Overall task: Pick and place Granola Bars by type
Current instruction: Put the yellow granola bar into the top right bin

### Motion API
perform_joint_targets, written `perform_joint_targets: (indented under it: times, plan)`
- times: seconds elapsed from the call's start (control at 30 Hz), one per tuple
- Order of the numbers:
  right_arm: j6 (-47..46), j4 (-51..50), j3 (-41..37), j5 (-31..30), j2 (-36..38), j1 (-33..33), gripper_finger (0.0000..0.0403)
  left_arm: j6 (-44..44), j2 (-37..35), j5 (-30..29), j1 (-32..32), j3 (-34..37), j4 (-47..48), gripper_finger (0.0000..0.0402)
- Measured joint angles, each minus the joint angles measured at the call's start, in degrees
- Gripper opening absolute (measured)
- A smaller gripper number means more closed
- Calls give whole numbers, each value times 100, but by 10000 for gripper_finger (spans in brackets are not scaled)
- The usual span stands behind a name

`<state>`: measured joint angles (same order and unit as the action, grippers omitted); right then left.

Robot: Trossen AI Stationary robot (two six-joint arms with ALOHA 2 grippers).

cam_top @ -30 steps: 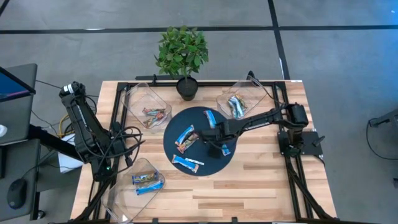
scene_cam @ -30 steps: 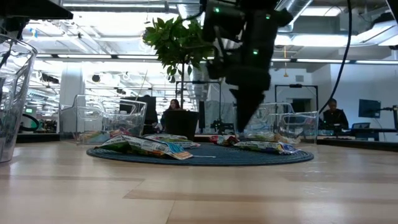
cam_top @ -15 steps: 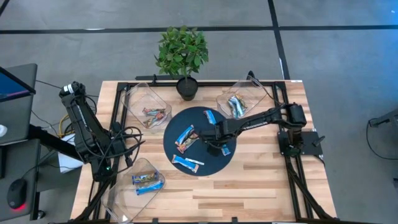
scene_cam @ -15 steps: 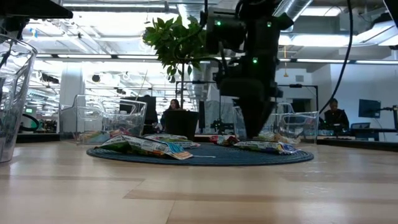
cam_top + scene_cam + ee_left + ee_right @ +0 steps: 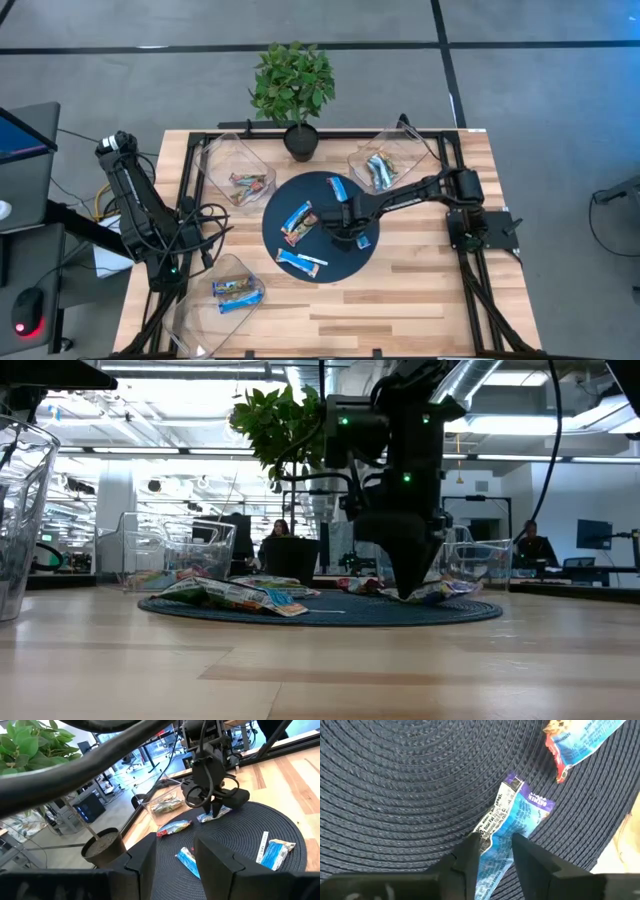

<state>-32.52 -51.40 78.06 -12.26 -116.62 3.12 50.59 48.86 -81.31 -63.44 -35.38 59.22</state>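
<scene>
Nearest the front edge of the table, a clear bin (image 5: 228, 290) holds two bars, and the left gripper (image 5: 172, 860) waits beside it with its fingers apart, holding nothing.

On the round dark mat (image 5: 312, 268), the right gripper (image 5: 495, 851) is down on a blue-and-white bar (image 5: 512, 827) at the mat's right side. Its fingers straddle one end of the wrapper and stand partly apart; whether they have pinched it yet I cannot tell. To do this well, the fingers should press flat to the mat, close across the narrow width of the wrapper, then lift straight up so the slick foil does not slide out.

More bars (image 5: 298, 221) lie loose on the mat. Farther back, two clear bins (image 5: 238, 168) hold sorted bars; the right one (image 5: 405, 152) seems the likely destination for blue ones.
</scene>
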Motion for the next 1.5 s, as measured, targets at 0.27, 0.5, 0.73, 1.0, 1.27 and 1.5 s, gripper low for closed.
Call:
perform_joint_targets:
  times: [0.27,0.5,0.73,1.0,1.27,1.5]
  plan:
    - [432,-86,274,-281,-52,210,10,0,0,-20,0,0,0,126]
    - [963,-52,770,-621,-59,362,1,-2,0,-18,0,0,0,126]
    - [2537,1083,1322,-709,-52,476,2,-2,0,-38,-2,0,4,126]
    - [4511,3589,1358,767,-188,311,1,-2,0,-33,-2,0,4,126]
    - [4457,3882,1359,1272,-516,108,33,-2,2,6,0,2,20,125]
    - [4357,3702,1361,1308,-617,0,132,3,2,7,-2,2,16,126]
